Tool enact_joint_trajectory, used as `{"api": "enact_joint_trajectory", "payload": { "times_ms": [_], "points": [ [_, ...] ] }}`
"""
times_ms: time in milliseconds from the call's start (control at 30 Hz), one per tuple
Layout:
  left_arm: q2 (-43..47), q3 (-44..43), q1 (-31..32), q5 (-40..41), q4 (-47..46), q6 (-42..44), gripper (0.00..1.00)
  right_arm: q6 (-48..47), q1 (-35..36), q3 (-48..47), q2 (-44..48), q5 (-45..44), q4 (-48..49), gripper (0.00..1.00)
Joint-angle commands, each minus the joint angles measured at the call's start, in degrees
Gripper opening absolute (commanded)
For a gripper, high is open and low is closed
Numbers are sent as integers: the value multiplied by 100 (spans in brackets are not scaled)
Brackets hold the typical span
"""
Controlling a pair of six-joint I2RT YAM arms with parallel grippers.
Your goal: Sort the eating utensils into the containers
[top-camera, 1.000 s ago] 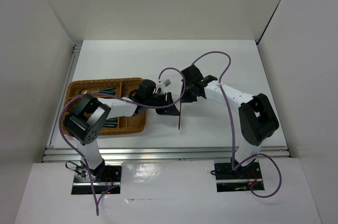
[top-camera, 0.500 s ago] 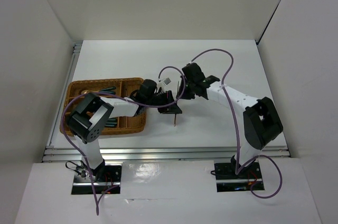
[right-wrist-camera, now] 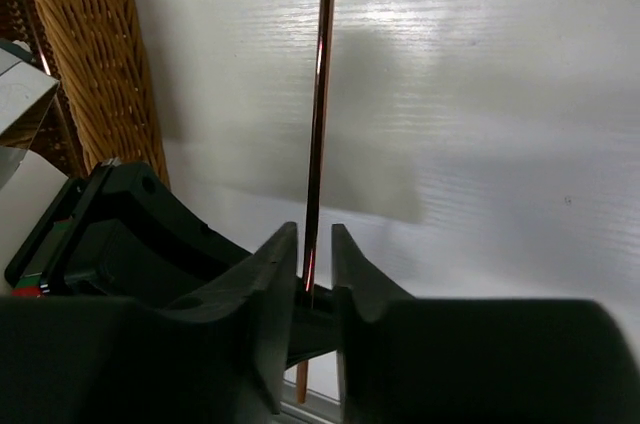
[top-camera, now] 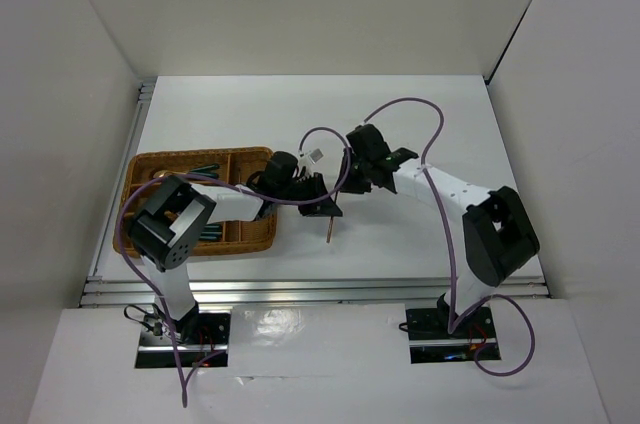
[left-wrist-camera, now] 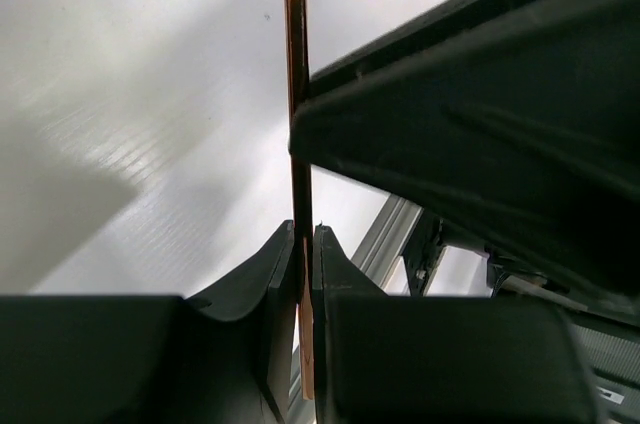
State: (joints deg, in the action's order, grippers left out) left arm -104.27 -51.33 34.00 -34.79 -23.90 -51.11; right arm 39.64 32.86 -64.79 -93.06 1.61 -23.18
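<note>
The chopstick point(top-camera: 330, 231) hangs right of the tray point(top-camera: 200, 153), above the table point(top-camera: 400, 244).

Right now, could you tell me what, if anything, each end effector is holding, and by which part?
The left end effector pinches one chopstick along its shaft. The right end effector straddles it too; its grip cannot be told.

I see top cam high over the near edge, facing down across the worktop point(top-camera: 300, 114); both wrist cams close-up share the chopstick point(right-wrist-camera: 318, 114).
</note>
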Motion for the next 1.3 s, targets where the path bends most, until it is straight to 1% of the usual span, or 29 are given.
{"api": "enact_joint_trajectory", "payload": {
  "times_ms": [0, 33, 67, 167, 267, 300, 367, 400, 433, 467, 600, 633, 667, 700, 767, 833, 1000, 1033, 1133, 1267],
  "points": [
    [240, 27, -34, -55, -317, 128, 14, -96, 54, 20, 559, -46, -116, 32],
    [240, 27, -95, -55, -265, 128, 15, -97, 54, 20, 639, -46, -169, 36],
    [293, 105, -95, -55, -264, 128, 15, -166, 54, -33, 727, -46, -169, 43],
    [442, 211, -209, 7, -212, 128, 15, -219, 54, -95, 1105, -177, -222, 48],
    [609, 211, -367, 7, 148, 181, 15, -220, 54, -95, 1360, -468, -353, 53],
    [801, 211, -472, 59, 253, 233, 15, -220, 54, -95, 1360, -625, -354, 55],
    [1021, 263, -596, 121, 640, 303, 15, -220, 54, -95, 1422, -775, -494, 62],
    [1153, 264, -761, 121, 789, 399, 15, -220, 54, -34, 1422, -837, -495, 65],
    [1398, 264, -841, 182, 1156, 461, 15, -220, 54, -33, 1422, -898, -495, 68],
    [1514, 264, -938, 183, 1360, 645, 15, -220, 54, 28, 1422, -899, -547, 75],
    [2137, 202, -1491, 278, 2467, 1120, 16, -333, 54, 134, 1360, -636, -415, 92],
    [2261, 202, -1597, 419, 2669, 1208, 16, -334, 54, 186, 1308, -566, -346, 92],
    [2488, 255, -1702, 490, 3089, 1400, 17, -334, 54, 187, 1308, -565, -267, 94],
    [2569, 255, -1921, 629, 3293, 1498, 17, -334, 54, 187, 1308, -565, -266, 95],
    [2701, 255, -2133, 745, 3784, 1779, 19, -334, 54, 187, 1246, -565, -213, 96],
    [2701, 255, -2362, 851, 3971, 1921, 19, -334, -8, 187, 1141, -565, -213, 98],
    [2754, 308, -2600, 1053, 4148, 2245, 19, -395, -8, 20, 1000, -626, -266, 99],
    [2754, 308, -2600, 1218, 4217, 2246, 19, -395, -8, 20, 948, -626, -266, 99],
    [2579, 308, -2653, 1124, 4218, 2246, 19, -395, -8, 72, 947, -557, -266, 99],
    [2131, 177, -2653, 1070, 4165, 2246, 19, -395, -8, 125, 947, -451, -91, 99]
  ]
}}
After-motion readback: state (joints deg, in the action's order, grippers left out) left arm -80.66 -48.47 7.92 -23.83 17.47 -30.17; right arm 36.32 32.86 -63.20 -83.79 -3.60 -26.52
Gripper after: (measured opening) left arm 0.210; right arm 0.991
